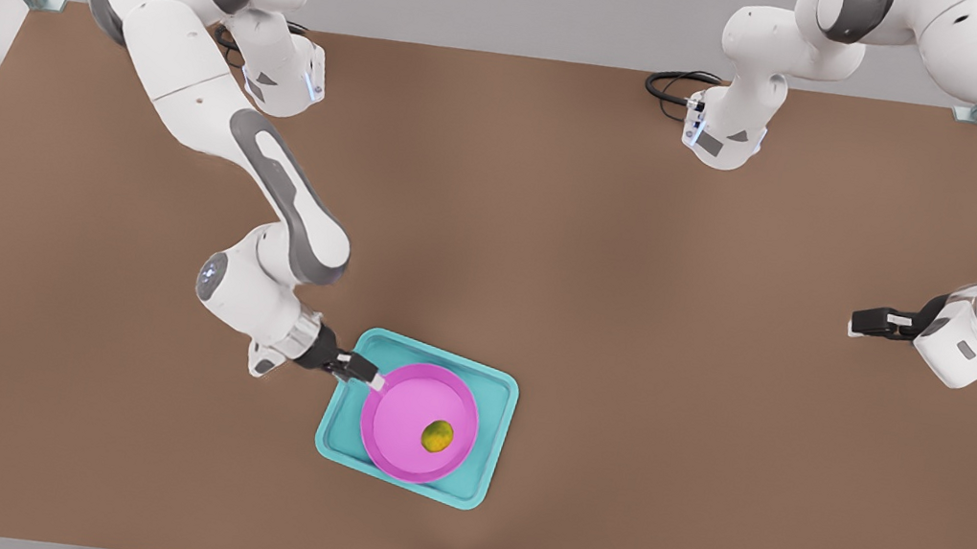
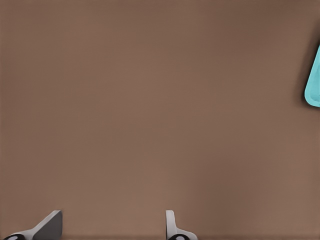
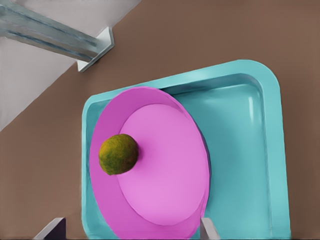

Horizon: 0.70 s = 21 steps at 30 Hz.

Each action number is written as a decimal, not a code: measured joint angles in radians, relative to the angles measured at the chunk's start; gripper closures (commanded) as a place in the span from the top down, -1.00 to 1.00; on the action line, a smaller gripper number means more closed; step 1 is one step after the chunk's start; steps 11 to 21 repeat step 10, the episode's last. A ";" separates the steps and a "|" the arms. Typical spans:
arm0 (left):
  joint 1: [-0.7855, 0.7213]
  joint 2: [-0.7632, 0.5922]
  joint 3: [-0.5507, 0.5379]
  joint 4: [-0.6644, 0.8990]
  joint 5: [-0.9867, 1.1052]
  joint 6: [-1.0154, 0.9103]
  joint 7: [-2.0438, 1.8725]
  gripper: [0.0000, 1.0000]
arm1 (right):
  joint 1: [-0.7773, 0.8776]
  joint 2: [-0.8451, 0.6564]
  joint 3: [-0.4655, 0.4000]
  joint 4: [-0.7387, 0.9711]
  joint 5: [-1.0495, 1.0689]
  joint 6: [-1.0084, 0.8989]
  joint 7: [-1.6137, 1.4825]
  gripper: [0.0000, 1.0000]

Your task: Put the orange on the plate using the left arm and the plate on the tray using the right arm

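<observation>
- The orange point(image 1: 437, 435) lies inside the plate point(image 1: 404, 417), toward the plate's side on the front view's right, away from the claw at the rim; in the right wrist view the orange point(image 3: 118, 154) sits on the pink floor of the plate point(image 3: 165, 175) where the floor meets the sloping wall.
- The plate rests within the tray point(image 1: 488, 410); the tray's turquoise floor point(image 3: 240, 150) shows bare on one side of the plate.
- The tray lies on the brown table point(image 1: 634, 335), near the table's near edge, about mid-width in the front view.
- The right gripper point(image 1: 365, 373) is at the plate's rim on the front view's left, over the tray's corner. Its fingers point(image 3: 208, 230) stand apart with the plate's rim between them; whether they touch the rim, cannot tell.
- The left gripper point(image 1: 859, 322) hangs over bare table at the front view's right, well apart from the tray. This arm waits.
- In the left wrist view the left gripper's fingers point(image 2: 171, 225) are spread wide with nothing between them; a corner of the tray point(image 2: 314, 85) shows at the picture's edge.
- Cut off: both wrist views show just the fingertips. The plate's near rim is cropped in the right wrist view.
</observation>
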 measured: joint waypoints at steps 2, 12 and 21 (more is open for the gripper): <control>0.000 0.000 0.000 0.000 0.000 0.000 0.000 1.00 | -0.075 -0.083 -0.058 0.181 -0.201 -0.263 0.000 1.00; 0.000 0.001 0.000 0.000 0.000 0.000 0.000 1.00 | -0.097 -0.473 -0.240 0.427 -0.680 -1.080 -0.088 1.00; 0.000 0.001 0.000 0.000 0.000 0.000 0.000 1.00 | -0.097 -0.473 -0.240 0.427 -0.680 -1.080 -0.088 1.00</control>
